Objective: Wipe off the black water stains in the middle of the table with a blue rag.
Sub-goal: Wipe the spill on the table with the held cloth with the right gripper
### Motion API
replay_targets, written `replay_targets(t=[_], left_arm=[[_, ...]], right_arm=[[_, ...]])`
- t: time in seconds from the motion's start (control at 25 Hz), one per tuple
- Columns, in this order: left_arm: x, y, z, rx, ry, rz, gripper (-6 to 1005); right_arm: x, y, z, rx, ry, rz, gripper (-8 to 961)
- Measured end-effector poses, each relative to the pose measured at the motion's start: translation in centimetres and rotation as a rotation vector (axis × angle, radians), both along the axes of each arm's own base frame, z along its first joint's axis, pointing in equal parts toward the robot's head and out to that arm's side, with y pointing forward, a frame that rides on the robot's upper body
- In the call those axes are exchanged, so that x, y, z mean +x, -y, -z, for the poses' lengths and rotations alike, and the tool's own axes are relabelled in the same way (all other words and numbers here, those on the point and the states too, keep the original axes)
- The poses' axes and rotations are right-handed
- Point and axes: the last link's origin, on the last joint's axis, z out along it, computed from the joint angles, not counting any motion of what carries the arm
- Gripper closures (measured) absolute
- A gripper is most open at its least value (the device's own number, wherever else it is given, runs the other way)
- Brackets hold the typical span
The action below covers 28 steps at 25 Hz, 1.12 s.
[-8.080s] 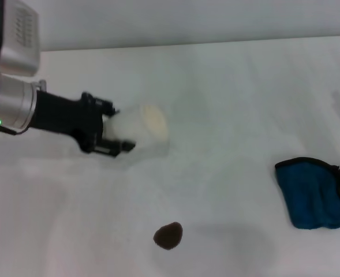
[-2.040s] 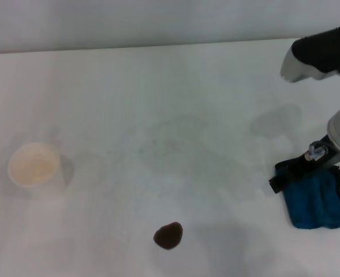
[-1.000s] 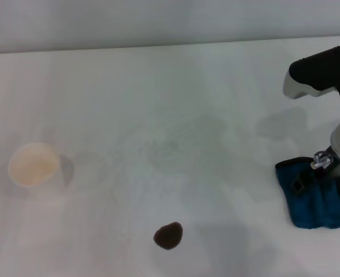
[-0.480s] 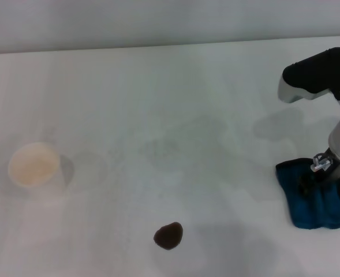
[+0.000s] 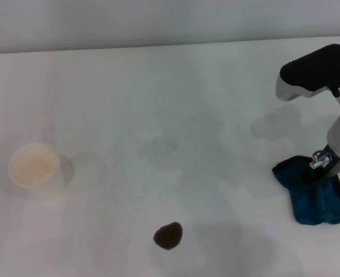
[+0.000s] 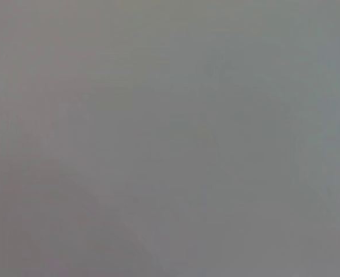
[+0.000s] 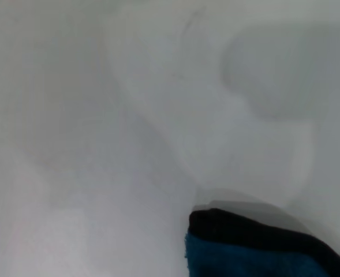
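**Right gripper down on the rag, stain untouched**

From the head camera I see my right gripper (image 5: 318, 173) at the right edge of the frame, lowered onto the blue rag (image 5: 315, 199). The cloth is bunched and drawn up at the point where the gripper meets it, which tells me the jaws are pinched onto the fabric, though the fingers themselves are hard to make out against the cloth. The rest of the rag drapes down onto the table (image 5: 170, 115) at lower right. In the right wrist view I get only a black-trimmed corner of the rag (image 7: 256, 248) against the white surface.

The black water stains sit at lower centre of the head frame, one small dark blob, well apart from the rag.

A white paper cup (image 5: 35, 166) stands upright at the left of the frame, mouth open; its inside looks pale and I can make out nothing in it.

My left arm is out of sight, and its wrist camera shows only flat grey.
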Motion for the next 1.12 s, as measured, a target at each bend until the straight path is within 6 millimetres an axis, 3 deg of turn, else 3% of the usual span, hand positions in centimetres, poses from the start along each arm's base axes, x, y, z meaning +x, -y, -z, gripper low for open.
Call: replay_targets(t=[0.24, 0.48, 0.84, 1.12], left_arm=[[0.1, -0.1, 0.1, -0.001, 0.003, 0.001, 111], [0.1, -0.6, 0.2, -0.011, 0.006, -0.005, 112], [0.7, -2.0, 0.2, -0.026, -0.002, 0.016, 112], [1.0, -2.4, 0.1, -0.029, -0.007, 0.027, 111]], right_arm=[[-0.4, -0.2, 0.1, -0.007, -0.016, -0.021, 857], [-1.6, -0.2, 1.1, -0.039, -0.037, -0.068, 861], [-5.9, 1.2, 6.3, -0.176, -0.068, -0.185, 861], [-8.2, 2.6, 8.8, -0.229, -0.102, -0.229, 864]])
